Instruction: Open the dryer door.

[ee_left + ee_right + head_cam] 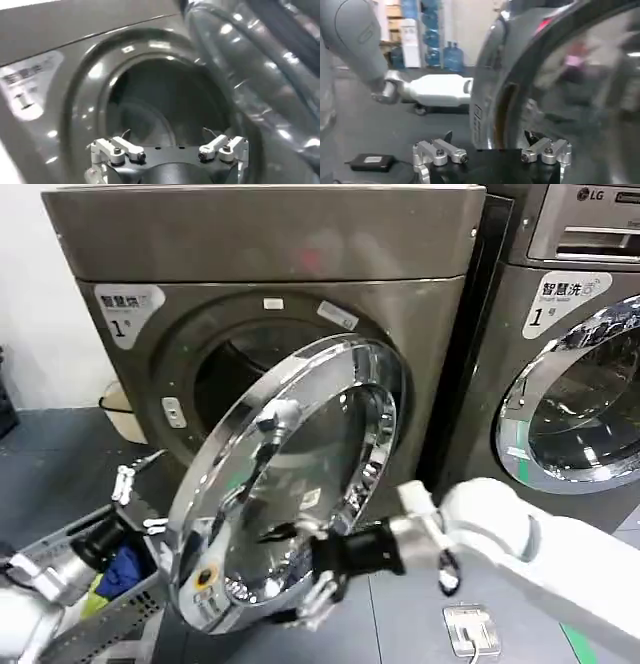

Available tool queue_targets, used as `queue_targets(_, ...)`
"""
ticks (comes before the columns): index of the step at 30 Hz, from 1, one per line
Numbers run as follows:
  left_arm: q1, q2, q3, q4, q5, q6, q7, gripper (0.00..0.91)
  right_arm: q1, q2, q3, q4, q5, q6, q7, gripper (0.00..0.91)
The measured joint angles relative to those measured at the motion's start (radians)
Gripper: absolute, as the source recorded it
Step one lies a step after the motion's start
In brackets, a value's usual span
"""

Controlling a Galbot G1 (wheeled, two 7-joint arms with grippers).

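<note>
Two machines stand side by side in the head view: the grey dryer on the left and an LG-marked machine on the right. The dryer door stands swung well out from its opening, its chrome rim and tinted glass bowl facing the camera, hinged at the right side of the drum opening. The dark drum interior is exposed behind it.

Right claw: positioned at the lower edge of the door, at the end of the white right arm reaching in from the right. In the right wrist view the right claw has its fingers spread apart, with the door's rim edge standing between them; contact with the rim cannot be confirmed.

Left claw: low at the left of the dryer front, clear of the door. In the left wrist view the left claw has its fingers spread, holding nothing, and faces the open drum.

A white bucket sits on the floor beside the dryer's left side.
</note>
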Motion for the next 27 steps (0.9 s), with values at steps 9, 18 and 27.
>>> queue_targets(9,-0.078,0.037,0.129,0.007,0.005,-0.008,0.014,0.907,-0.444,-0.145,0.476,0.074,-0.016,0.018,0.083,0.907)
queue_targets(18,-0.200,0.028,0.272,0.017,0.007,-0.009,0.019,0.907,-0.945,-0.128,1.030,0.128,-0.034,0.023,0.088,0.907)
queue_targets(27,-0.301,0.026,0.418,0.023,0.004,-0.022,0.021,0.907,-1.378,0.065,1.519,0.202,-0.104,0.071,0.090,0.907)
